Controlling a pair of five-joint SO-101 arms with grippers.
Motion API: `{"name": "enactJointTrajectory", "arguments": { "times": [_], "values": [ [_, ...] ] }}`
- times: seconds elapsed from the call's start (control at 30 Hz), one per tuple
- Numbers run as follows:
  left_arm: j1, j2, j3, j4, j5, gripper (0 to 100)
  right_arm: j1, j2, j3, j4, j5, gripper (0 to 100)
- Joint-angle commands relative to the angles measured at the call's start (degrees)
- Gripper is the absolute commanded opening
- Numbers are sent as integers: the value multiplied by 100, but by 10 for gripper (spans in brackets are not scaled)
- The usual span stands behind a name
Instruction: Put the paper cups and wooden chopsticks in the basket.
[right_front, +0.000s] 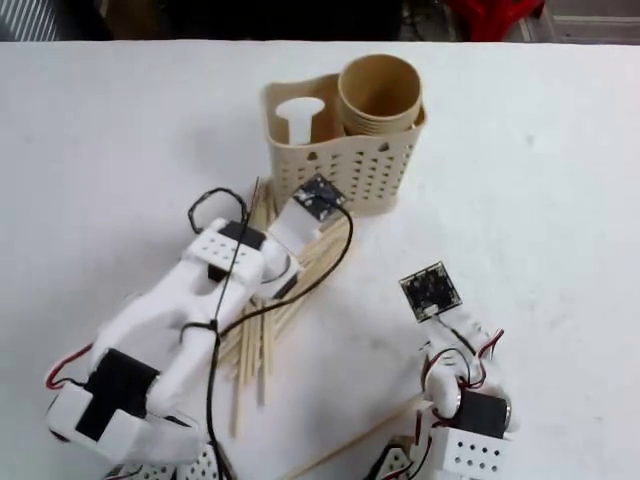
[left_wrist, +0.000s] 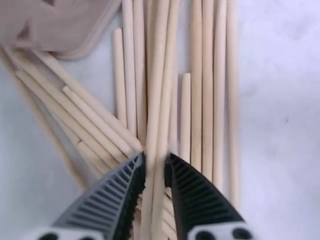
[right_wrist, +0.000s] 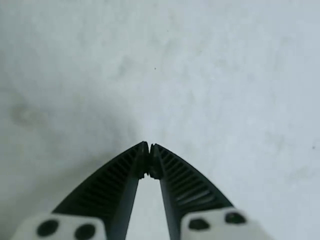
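**Left arm pinches chopsticks beside the basket**

I have the left end effector (left_wrist: 155, 162) down on the chopsticks (left_wrist: 200, 75). Its jaws are drawn nearly together, with one or two sticks caught between them. I read that as a grip on a few sticks rather than the whole pile, probably because the narrow jaws can take no more at once.

The pile lies fanned on the tabletop (right_front: 540, 200) in the left centre of the high view, under the arm. Its upper ends sit just beside the near wall of the basket (right_front: 350, 170), so the carry should be short.

The cups (right_front: 378, 95) stand nested in the basket's right compartment, top centre, so that half of the job looks done. One stray stick (right_front: 350, 440) lies apart at bottom centre.

The right end effector (right_wrist: 149, 150) is closed on nothing above bare tabletop at lower right. I judge it is parked there to keep out of the left arm's way.
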Motion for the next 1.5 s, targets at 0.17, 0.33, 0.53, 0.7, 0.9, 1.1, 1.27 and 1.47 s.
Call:
{"name": "enactJointTrajectory", "arguments": {
  "times": [0.17,0.33,0.53,0.7,0.9,1.1,1.27,1.47],
  "values": [
    [-57,-1218,-220,879,-9,58,40,-66,44,22,62,17],
    [-48,-2070,-220,1371,-9,57,40,-66,44,22,62,18],
    [-48,-2993,-220,1881,-18,57,31,-66,44,22,62,18],
    [-48,-3846,-220,1978,-9,57,31,-66,44,22,62,18],
    [-48,-4945,-220,1978,-9,57,31,-66,44,13,62,18],
    [-75,-5525,-448,1670,35,57,31,-66,44,13,62,18],
    [-66,-5516,-782,800,88,57,22,-66,44,13,62,18],
    [-66,-4778,-844,-1187,642,55,22,-66,44,13,62,18]
  ]
}}
